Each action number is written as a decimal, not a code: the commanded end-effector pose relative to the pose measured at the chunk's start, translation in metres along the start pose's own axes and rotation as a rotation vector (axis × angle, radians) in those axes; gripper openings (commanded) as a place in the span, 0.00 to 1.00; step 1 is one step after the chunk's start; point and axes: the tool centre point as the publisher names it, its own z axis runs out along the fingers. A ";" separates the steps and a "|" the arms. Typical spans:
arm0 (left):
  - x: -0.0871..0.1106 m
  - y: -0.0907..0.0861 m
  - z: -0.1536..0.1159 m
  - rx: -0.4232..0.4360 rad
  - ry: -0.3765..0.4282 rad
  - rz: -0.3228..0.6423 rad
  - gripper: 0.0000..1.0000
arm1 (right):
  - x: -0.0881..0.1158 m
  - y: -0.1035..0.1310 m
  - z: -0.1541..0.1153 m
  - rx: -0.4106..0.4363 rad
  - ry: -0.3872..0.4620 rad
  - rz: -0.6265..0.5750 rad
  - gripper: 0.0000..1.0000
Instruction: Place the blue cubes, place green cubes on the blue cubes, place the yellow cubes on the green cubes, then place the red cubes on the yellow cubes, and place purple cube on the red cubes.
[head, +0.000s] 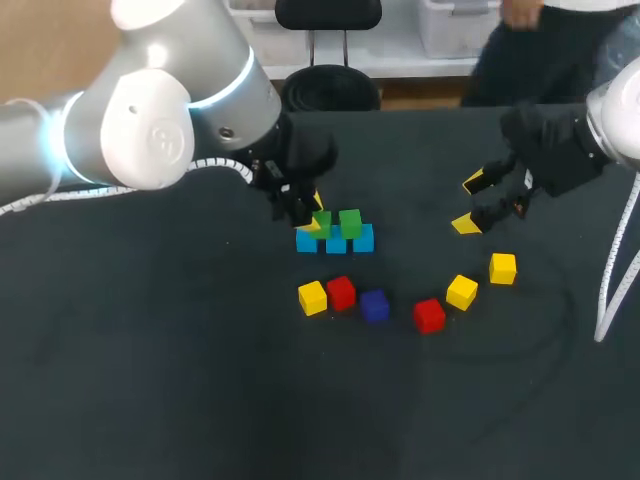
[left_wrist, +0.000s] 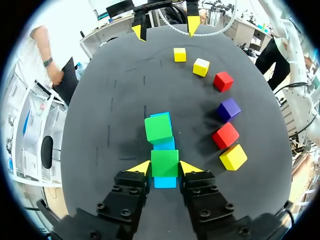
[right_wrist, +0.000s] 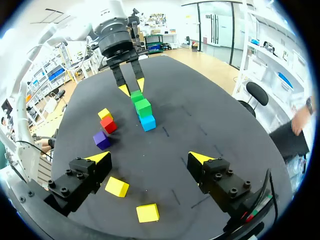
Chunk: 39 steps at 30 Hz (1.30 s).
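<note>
My left end effector (left_wrist: 165, 167) is narrowed onto the near green cube (left_wrist: 164, 163), with a yellow tip against each of its two sides. That cube sits on the row of blue cubes (left_wrist: 164, 144). Just ahead of my fingers the far green cube (left_wrist: 158, 128) rests on the same row, turned a little. To the right of my left end effector, a yellow cube (left_wrist: 233, 157), a red cube (left_wrist: 225, 135) and the purple cube (left_wrist: 228, 109) lie loose on the desk (left_wrist: 100, 100). My right end effector (right_wrist: 150, 158) hangs wide apart and holds nothing, well away from the stack. A second yellow cube (right_wrist: 116, 186) and a third yellow cube (right_wrist: 148, 212) lie near it.
</note>
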 end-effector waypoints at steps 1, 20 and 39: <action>0.000 0.004 0.001 0.005 0.002 0.000 0.00 | 0.000 -0.001 0.001 -0.001 -0.002 -0.001 1.00; 0.001 0.003 0.002 0.009 0.008 -0.008 0.23 | 0.000 -0.001 0.001 -0.001 -0.002 -0.001 1.00; 0.001 0.004 0.003 0.014 0.013 -0.011 0.76 | 0.000 -0.001 0.001 -0.001 -0.002 -0.001 1.00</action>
